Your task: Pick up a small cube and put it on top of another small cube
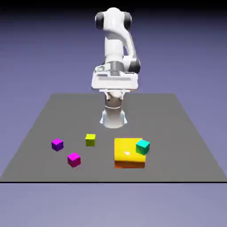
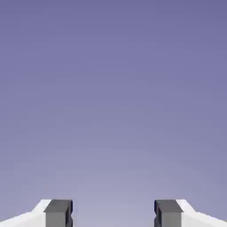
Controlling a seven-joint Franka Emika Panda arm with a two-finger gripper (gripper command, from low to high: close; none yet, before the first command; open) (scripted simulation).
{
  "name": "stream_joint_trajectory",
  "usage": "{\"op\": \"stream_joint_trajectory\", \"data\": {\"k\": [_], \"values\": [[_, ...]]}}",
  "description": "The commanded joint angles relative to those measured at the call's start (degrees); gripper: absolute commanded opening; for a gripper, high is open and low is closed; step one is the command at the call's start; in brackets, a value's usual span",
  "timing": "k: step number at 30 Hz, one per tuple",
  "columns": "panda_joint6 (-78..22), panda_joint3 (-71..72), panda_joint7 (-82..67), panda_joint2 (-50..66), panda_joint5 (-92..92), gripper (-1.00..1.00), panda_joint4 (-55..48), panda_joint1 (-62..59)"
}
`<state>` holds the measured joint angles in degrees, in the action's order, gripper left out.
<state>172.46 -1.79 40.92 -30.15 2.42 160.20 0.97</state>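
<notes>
Holding my tool [image 1: 115,96] open above the tabletop [image 1: 84,115], teal cube [image 1: 142,147] at the yellow block's [image 1: 128,150] right side in the exterior view, magenta cube [image 1: 74,160] to its left

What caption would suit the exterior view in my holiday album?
White robot arm raised, gripper open and empty, above four small cubes and a yellow-orange block.

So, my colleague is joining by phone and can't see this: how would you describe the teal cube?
Find the large yellow-orange block on the dark table. At its edge on the exterior view's right is the cube. It alone is teal; the others are purple, magenta and yellow-green.
</notes>
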Motion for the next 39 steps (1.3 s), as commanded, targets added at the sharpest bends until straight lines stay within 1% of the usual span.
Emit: {"op": "stream_joint_trajectory", "data": {"k": [1, 24, 25, 30, 31, 32, 33, 39], "values": [[-1.29, -1.49, -1.28, 2.08, 2.01, 0.0, -0.66, 0.24], [-30.89, -35.66, -30.59, 49.84, 48.2, 0.0, -15.92, 5.68], [-30.43, -36.3, -30.75, 51.91, 49.38, 0.0, -16.46, 5.34], [-21.38, -36.22, -27.21, 62.29, 52.03, 0.0, -18.7, 1.42], [-20.88, -36.22, -27.02, 62.86, 52.17, 0.0, -18.82, 1.21], [-20.88, -36.22, -27.02, 62.86, 52.17, -1.0, -18.82, 1.21], [-20.88, -36.22, -27.02, 62.86, 52.17, -1.0, -18.82, 1.21], [-31.54, -35.97, -31.34, 50.46, 49.21, -1.0, -16.14, 6.12]]}}
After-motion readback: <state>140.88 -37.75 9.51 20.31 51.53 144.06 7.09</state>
